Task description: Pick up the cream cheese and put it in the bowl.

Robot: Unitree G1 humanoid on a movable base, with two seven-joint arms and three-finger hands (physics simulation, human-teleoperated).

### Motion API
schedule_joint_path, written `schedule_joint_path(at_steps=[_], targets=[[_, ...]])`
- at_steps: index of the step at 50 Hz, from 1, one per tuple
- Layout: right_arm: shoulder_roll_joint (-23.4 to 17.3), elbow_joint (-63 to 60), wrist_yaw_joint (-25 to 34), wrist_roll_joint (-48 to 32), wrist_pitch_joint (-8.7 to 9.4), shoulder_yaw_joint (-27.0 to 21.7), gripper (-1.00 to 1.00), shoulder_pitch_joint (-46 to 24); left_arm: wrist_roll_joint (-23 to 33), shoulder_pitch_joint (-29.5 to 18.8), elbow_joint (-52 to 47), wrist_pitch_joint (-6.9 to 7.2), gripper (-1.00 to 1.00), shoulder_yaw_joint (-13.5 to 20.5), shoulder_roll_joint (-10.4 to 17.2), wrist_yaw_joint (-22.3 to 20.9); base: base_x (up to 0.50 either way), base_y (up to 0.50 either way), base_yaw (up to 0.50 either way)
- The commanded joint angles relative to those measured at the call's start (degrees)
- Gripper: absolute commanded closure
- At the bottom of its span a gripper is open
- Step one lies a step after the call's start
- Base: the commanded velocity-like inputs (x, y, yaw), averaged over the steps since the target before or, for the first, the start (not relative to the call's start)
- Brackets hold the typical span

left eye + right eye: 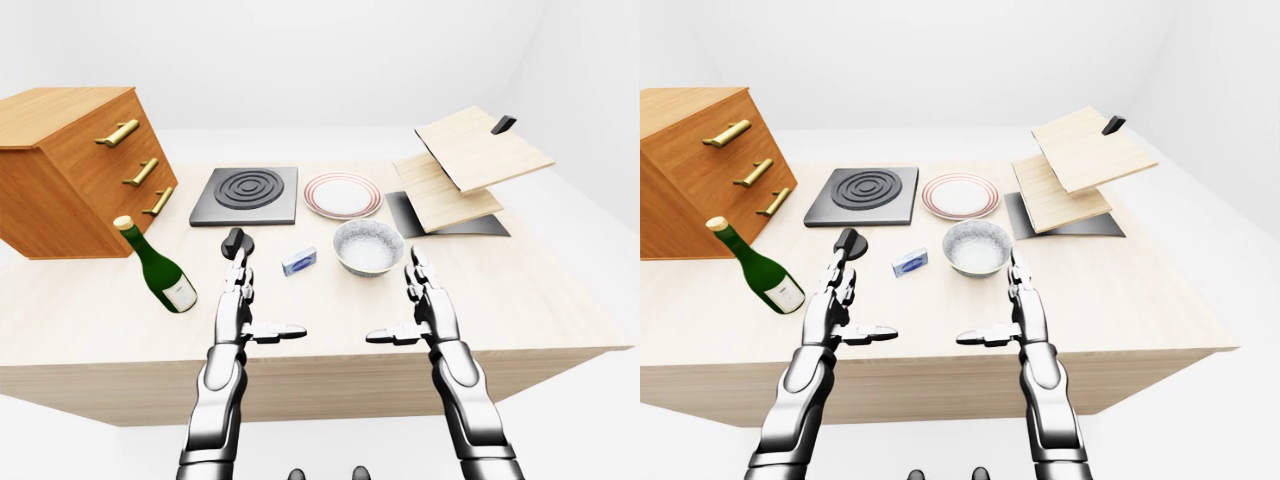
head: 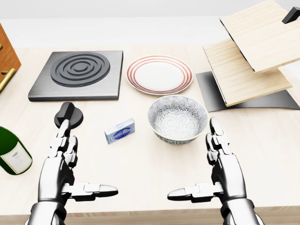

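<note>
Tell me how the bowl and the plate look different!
The bowl is deep with tall sides, while the plate is flat and shallow. The bowl has a gray speckled pattern all over; the plate is plain white with red rings round its rim. In the head view the bowl sits lower, beside the cream cheese, and the plate sits above it by the stove burner. Both are round, empty and upright.
</note>
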Motion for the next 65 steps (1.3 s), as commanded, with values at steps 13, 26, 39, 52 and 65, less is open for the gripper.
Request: schedule_joint_path(at_steps=[13, 26, 39, 52, 65], targets=[[0.61, -0.93, 0.11, 0.2, 1.18, 0.13, -1.0, 0.1, -0.25, -0.16, 1.02, -0.92, -1.0, 0.18, 0.45, -0.08, 0.37, 0.0, 0.0], [0.69, -2.34, 0.09, -0.1, 0.43, 0.44, -1.0, 0.7, 0.78, -1.78, 3.59, -2.4, -1.0, 0.23, 0.79, 0.24, 0.23, 0.0, 0.0], [0.65, -7.3, 0.64, 0.6, 3.07, 0.25, -1.0, 2.06, 5.66, -7.68, 12.54, -6.44, -1.0, -1.37, 1.05, 0.36, 0.0, 0.0, 0.0], [0.75, -9.47, 1.27, 1.33, 3.86, 0.26, -1.0, 2.92, 11.15, -13.58, 27.99, -6.44, -1.0, -2.08, 0.7, 3.81, 0.0, 0.0, 0.0], [0.75, -10.02, 1.78, 1.81, 3.86, 0.42, -1.0, 2.96, 16.06, -18.03, 40.55, -6.44, -1.0, -2.72, 0.77, 9.09, 0.0, 0.0, 0.0]])
